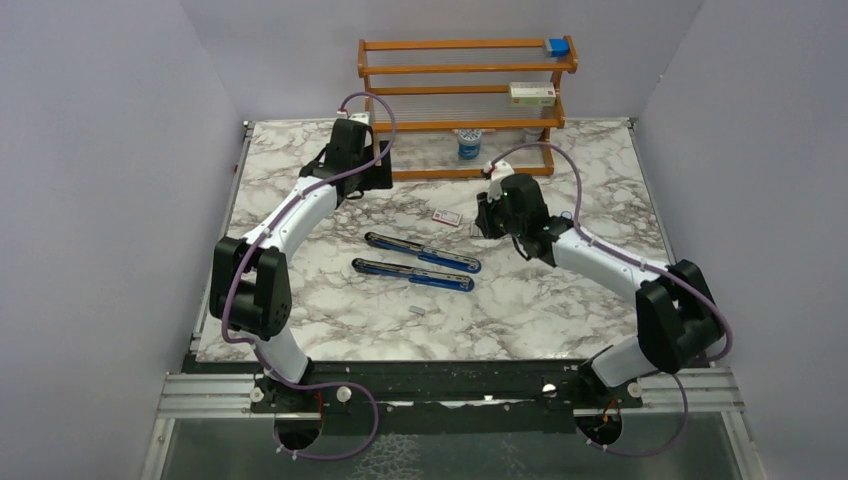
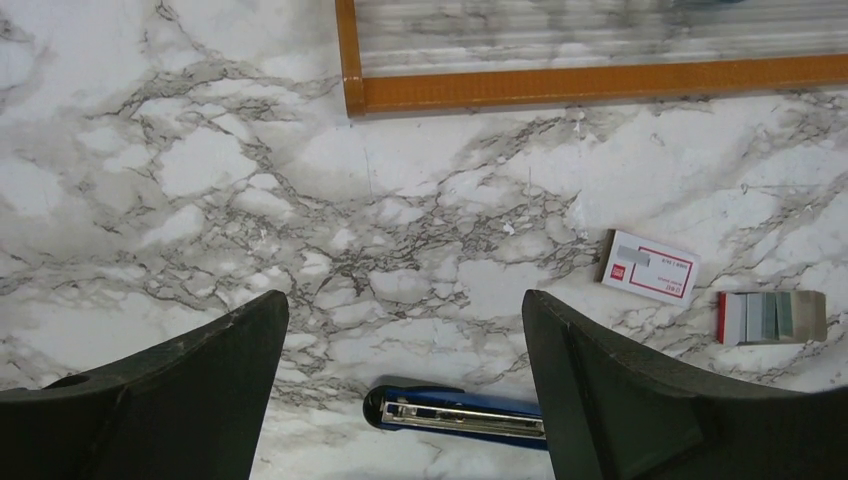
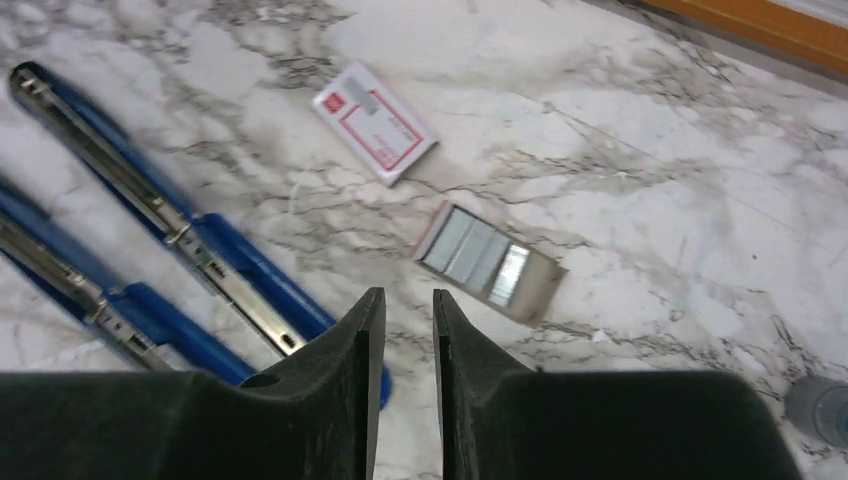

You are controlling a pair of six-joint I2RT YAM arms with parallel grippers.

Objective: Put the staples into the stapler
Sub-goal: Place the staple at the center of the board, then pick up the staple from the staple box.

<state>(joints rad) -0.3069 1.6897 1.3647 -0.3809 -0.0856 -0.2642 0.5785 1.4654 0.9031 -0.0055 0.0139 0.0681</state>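
This is a robot lab test cell, not a lived-in room. Plain pale grey walls [image 1: 90, 150] box in a marble-patterned table [image 1: 330, 320] at 9, 12 and 3 o'clock. At 6 o'clock an aluminium rail [image 1: 200, 395] carries a left arm [image 1: 300, 205] and a right arm [image 1: 600, 262], bolted side by side, with purple cables [image 1: 366, 94] looped along them. A wooden rack [image 1: 465, 70] at 12 o'clock holds a few small items.
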